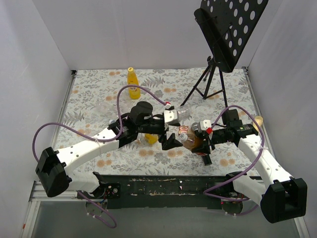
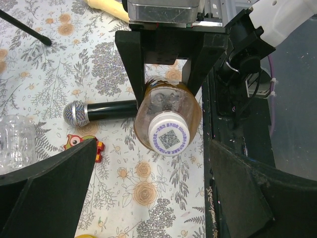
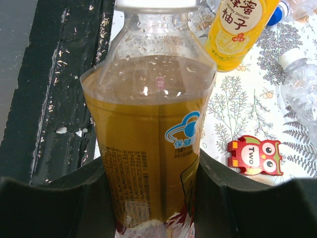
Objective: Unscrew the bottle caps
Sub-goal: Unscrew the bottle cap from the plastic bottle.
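My right gripper (image 3: 148,198) is shut on a squat brown bottle (image 3: 148,144) and holds it by its body, tilted toward the left arm. The bottle's white cap (image 2: 169,135), printed with a square code, sits on the neck and faces the left wrist camera. My left gripper (image 2: 148,198) is open wide just short of the cap, with a finger (image 2: 49,188) on either side and nothing between them. In the top view the two grippers meet at the table's near middle, left gripper (image 1: 171,140) facing right gripper (image 1: 199,141). A yellow juice bottle (image 1: 132,83) stands at the back.
A black microphone (image 2: 99,110) lies beside the brown bottle. A red owl block (image 3: 255,154), a second yellow bottle (image 3: 237,29) and clear bottles (image 3: 302,84) lie nearby. A black music stand (image 1: 218,59) stands back right. The table's dark front rail (image 2: 247,124) is close.
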You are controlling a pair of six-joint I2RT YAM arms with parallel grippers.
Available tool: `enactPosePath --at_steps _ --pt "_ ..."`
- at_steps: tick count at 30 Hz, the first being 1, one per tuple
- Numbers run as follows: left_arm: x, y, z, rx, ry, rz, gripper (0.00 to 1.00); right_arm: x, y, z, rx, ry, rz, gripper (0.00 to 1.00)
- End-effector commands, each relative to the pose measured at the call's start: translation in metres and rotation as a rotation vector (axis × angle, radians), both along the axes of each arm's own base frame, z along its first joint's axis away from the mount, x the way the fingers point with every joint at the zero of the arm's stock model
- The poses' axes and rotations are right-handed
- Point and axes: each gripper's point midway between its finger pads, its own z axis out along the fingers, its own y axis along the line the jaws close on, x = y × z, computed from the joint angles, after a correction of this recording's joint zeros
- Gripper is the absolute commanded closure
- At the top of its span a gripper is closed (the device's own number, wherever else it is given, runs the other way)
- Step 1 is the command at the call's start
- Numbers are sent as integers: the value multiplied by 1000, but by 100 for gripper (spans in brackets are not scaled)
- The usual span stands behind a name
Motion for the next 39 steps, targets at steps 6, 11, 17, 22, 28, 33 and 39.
enactPosePath --at_steps 6,11,17,22,28,33,39 --pt "1 -15 18 -40 -33 -50 12 -4 3 9 41 -12 21 99" --pt "1 -18 13 -31 -20 -55 20 -4 3 8 39 -14 20 99" --pt "2 -18 16 -37 0 -37 32 -4 3 7 40 -12 18 99" --pt "-2 -13 23 -61 3 -30 35 -4 3 6 39 -7 15 99" --pt "-5 -9 25 -71 12 -19 42 -2 3 5 37 -3 14 99" --pt "-6 -9 21 -67 29 -18 50 -1 4 5 38 3 13 99" --pt "-6 -9 15 -53 43 -17 51 -1 4 5 36 9 11 99"
